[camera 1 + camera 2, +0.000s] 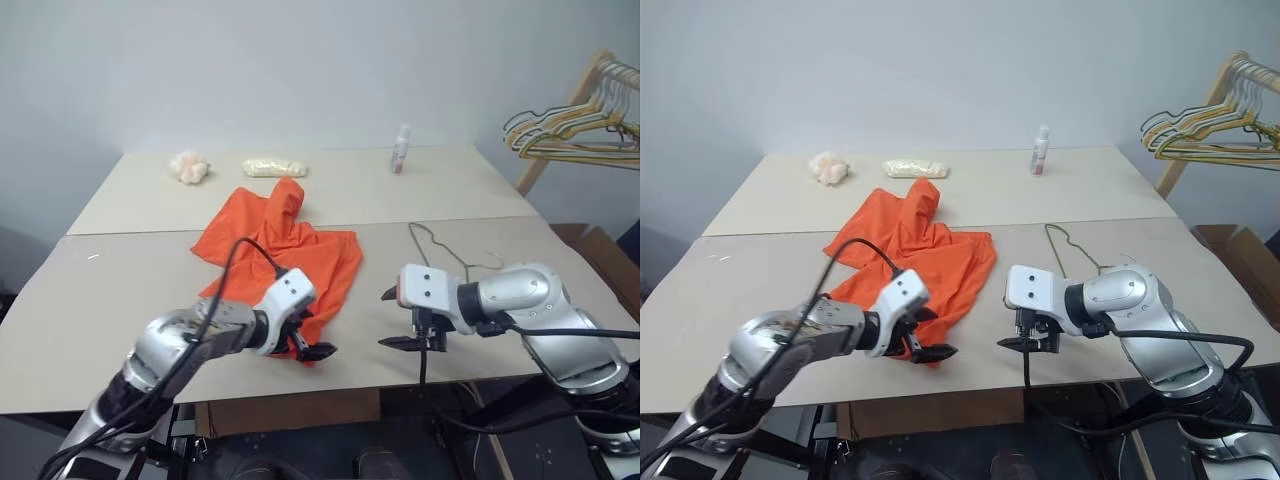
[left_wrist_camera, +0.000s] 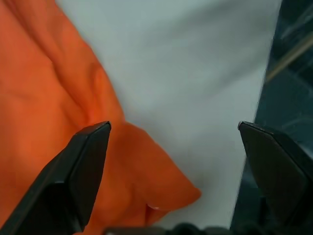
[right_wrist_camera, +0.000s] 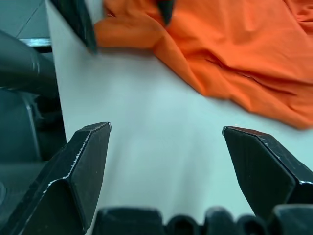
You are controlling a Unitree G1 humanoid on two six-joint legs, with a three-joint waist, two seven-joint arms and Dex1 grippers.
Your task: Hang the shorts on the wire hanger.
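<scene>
Left pincer [image 1: 312,340] spread over shorts [image 1: 290,250] near corner — right pincer [image 1: 397,320] spread, beside shorts.

Both arms reach forward and bend inward, wrists angled downward. The left gripper [image 1: 312,342] has its black fingers spread wide, tips pointing down and toward the right arm. The right gripper [image 1: 403,318] is spread wide too, pointing back toward the left one; it seems to hover, touching nothing.
</scene>
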